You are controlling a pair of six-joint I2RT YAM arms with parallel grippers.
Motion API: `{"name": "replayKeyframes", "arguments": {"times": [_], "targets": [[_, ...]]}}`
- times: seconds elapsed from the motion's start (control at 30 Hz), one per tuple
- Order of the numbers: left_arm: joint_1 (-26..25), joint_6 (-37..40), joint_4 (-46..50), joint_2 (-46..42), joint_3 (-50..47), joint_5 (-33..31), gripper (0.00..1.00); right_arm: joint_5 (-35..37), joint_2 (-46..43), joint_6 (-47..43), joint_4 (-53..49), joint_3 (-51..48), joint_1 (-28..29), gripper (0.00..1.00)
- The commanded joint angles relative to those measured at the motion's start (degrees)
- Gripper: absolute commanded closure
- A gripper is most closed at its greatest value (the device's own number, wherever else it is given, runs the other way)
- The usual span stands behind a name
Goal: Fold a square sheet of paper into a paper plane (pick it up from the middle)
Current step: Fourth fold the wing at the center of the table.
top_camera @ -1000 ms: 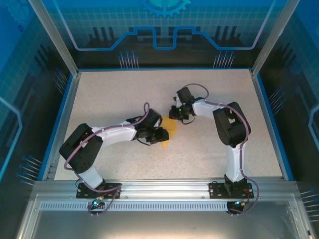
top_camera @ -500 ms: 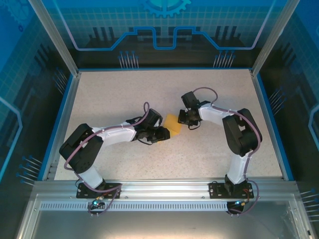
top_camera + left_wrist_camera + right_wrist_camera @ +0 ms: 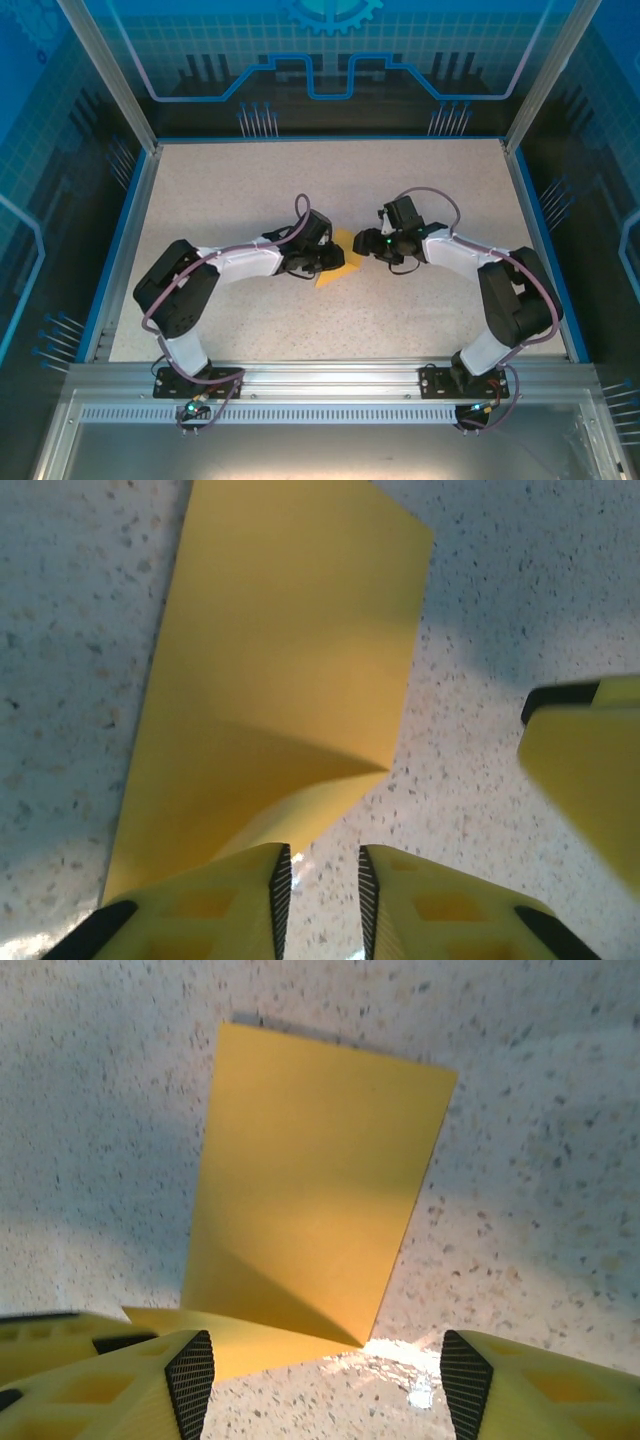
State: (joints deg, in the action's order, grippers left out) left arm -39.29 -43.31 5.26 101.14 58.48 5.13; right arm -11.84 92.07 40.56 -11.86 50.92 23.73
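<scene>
Sheet of paper (image 3: 337, 268), orange-yellow and folded to a narrow strip, lying flat at mid-table (image 3: 250, 190) between the two grippers. In both wrist views its long axis runs away from the fingers, with the diagonally creased end nearest them. Left gripper (image 3: 320, 900): jaws a narrow gap apart, bare table between them, one finger over the strip's near corner. Right gripper (image 3: 325, 1385): jaws wide apart, holding nothing.

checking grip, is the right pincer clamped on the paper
No, the right pincer stands wide open, the paper lying ahead of it.
</scene>
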Motion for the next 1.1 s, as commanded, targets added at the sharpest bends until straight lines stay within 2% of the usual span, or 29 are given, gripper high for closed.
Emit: {"name": "replayKeyframes", "arguments": {"times": [0.0,0.13,0.43,0.67,1.07], "targets": [[-0.47,1.62,0.47,1.99,2.38,-4.07,0.75,-3.75,-1.37,1.13,3.15,-2.58,-0.78,0.34],[-0.15,1.56,1.24,3.26,2.78,-6.00,0.77,-6.47,-0.96,2.26,5.35,-4.24,-0.76,0.34],[0.75,-0.90,-2.28,5.07,1.05,-5.18,0.80,-10.41,1.22,6.38,9.08,-5.99,-0.79,0.34],[2.38,-4.39,-4.51,5.25,-1.06,-2.08,0.73,-12.14,3.66,9.22,11.13,-6.08,-0.19,0.35],[3.17,-6.34,-4.66,6.26,-2.18,-0.79,0.73,-11.60,5.96,10.92,10.15,-5.12,0.45,0.35]]}}
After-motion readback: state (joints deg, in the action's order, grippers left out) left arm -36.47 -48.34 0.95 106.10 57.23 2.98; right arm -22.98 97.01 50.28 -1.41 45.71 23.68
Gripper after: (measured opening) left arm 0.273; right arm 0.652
